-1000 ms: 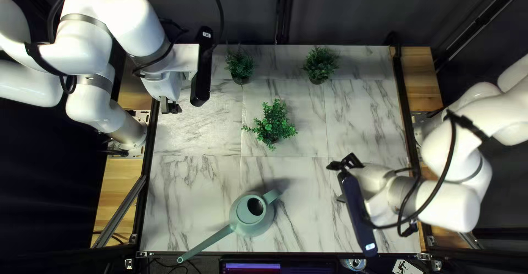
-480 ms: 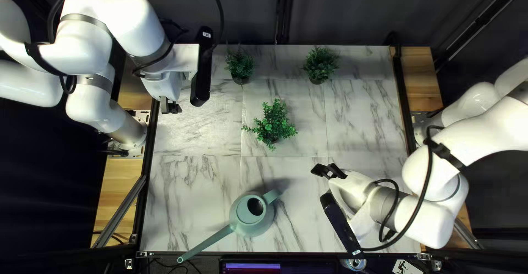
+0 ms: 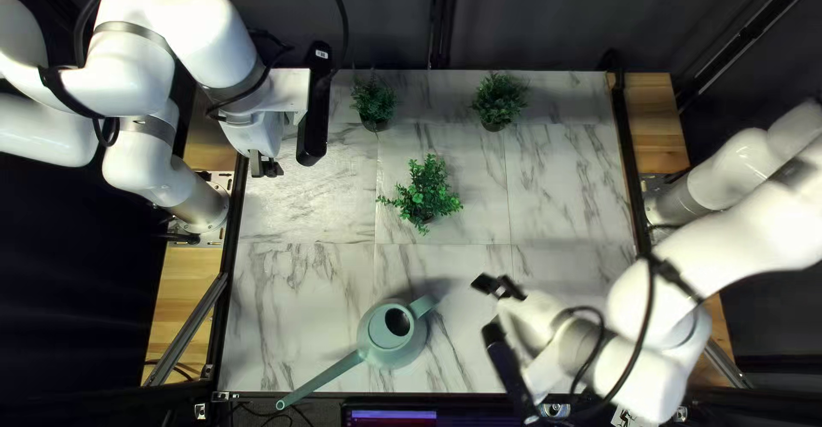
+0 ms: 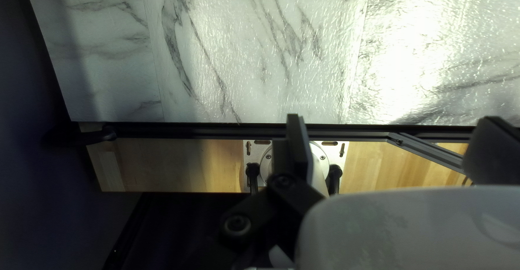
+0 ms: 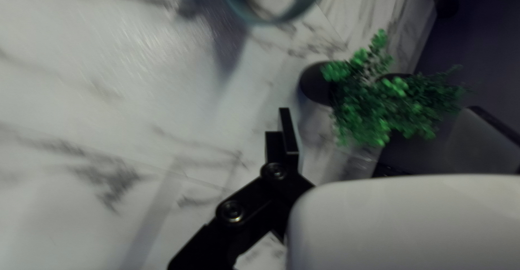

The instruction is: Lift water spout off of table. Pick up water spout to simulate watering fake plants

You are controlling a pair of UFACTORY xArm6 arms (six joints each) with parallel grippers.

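Top left view: watering can (image 3: pixel 390 355) upright on worktop (image 3: pixel 300 281), 8 o'clock from right claw (image 3: pixel 499 286); spout (image 3: pixel 322 382) aimed at 8, handle (image 3: pixel 421 306) between 1 and 2. Looked stiff, smooth, probably light plastic; long spout likely made it nose-heavy, apt to swivel if pinched loosely

Left wrist view: left claw (image 3: pixel 264 168) spread wide, held nothing

Right wrist view: right claw spread wide, held nothing; handle loop ahead, 11 o'clock. Firm pinch across handle seemed best
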